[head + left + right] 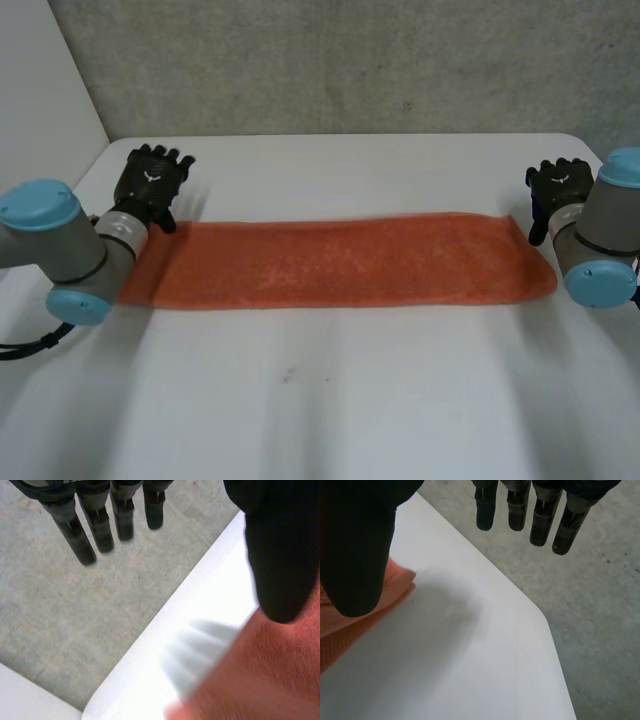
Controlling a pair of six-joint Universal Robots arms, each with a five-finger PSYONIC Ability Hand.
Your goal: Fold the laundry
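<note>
Lying flat on the table (330, 400): one orange towel (340, 262), a long strip, one end just beside each hand. Left hand (150, 182), right hand (558, 186): fingers straight, holding nothing. Risk: unevenly grasped ends would likely skew the fold.

Left hand (282, 555) spread loosely above orange cloth (272, 677) on white table (212, 597)

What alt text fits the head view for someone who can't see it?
A long orange cloth lies flat as a narrow strip across the white table. The left robot hand is at its left end and the right robot hand at its right end, both open, holding nothing.
</note>
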